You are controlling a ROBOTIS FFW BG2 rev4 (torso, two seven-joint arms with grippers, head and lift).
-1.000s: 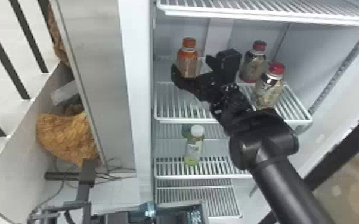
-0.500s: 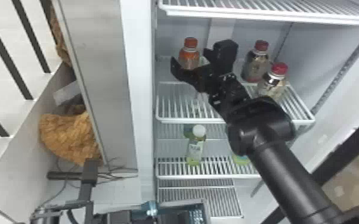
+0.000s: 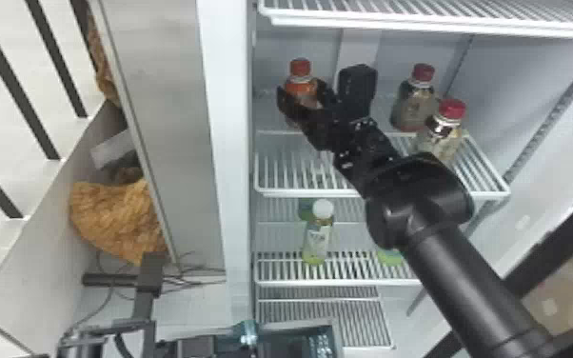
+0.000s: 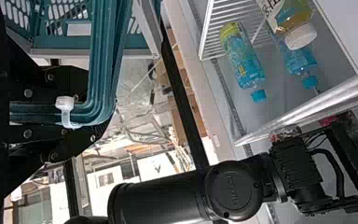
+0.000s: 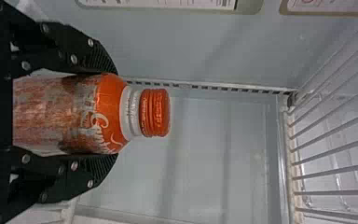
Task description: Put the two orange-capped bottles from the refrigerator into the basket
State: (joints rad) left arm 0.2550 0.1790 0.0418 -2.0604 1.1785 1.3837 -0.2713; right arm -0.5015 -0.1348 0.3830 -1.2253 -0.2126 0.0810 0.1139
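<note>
Wire shelf (image 3: 309, 193) | grey wall (image 3: 295, 44) | right gripper (image 3: 301, 89) around orange-capped bottle (image 3: 300, 67)

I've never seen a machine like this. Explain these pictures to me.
This is a robot with two black arms, working at an open fridge. One picture looks forward and down from its head. The other two come from cameras on its wrists and are turned, so upright things lie flat in the right one and look upside down in the left one.

The left claw grips the basket by its handle. The right claw is closed around an orange-capped bottle. Two red-capped bottles stand on the shelf, and a white-capped bottle stands lower down.
</note>
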